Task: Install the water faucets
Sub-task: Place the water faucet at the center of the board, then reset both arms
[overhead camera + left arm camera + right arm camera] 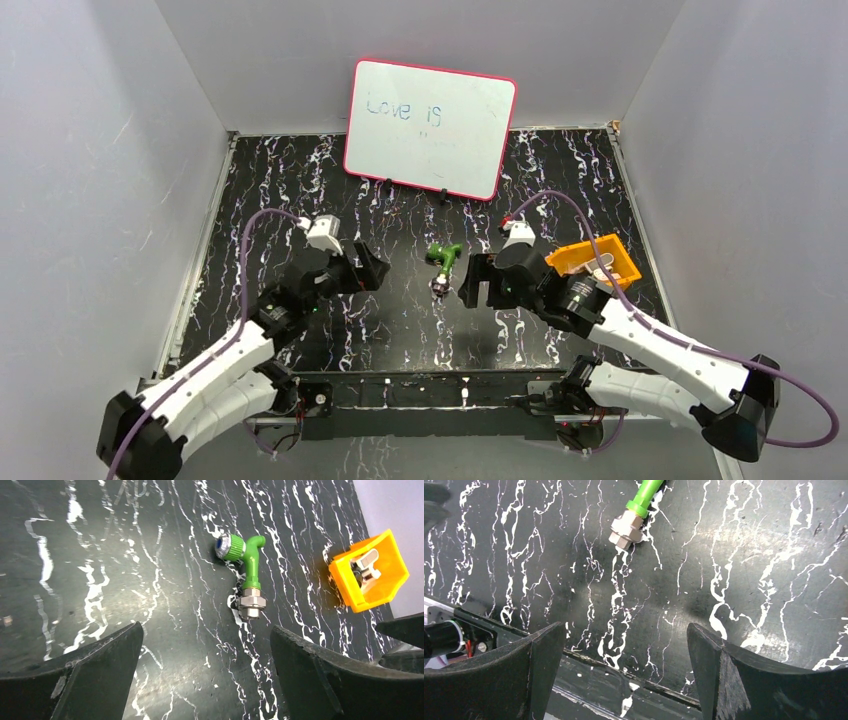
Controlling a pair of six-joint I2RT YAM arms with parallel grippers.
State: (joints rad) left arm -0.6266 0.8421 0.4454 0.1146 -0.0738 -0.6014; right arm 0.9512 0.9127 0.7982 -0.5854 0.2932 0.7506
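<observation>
The green water faucet (443, 262) lies flat on the black marbled table (400, 320) between my two arms. In the left wrist view the faucet (251, 570) shows its blue-and-silver knob at the upper left and its silver threaded fitting pointing toward my fingers. The right wrist view catches only the faucet's (634, 515) green stem and silver fitting at the top. My left gripper (372, 268) stands open to the faucet's left, with nothing between its fingers (100, 670). My right gripper (478, 285) is open just right of the faucet, also holding nothing.
An orange tray (592, 262) with metal pieces sits behind my right wrist, and the tray (370, 572) also shows in the left wrist view. A whiteboard (430, 128) leans against the back wall. Grey walls enclose the table. The table's near edge rail (614, 665) runs under my right gripper.
</observation>
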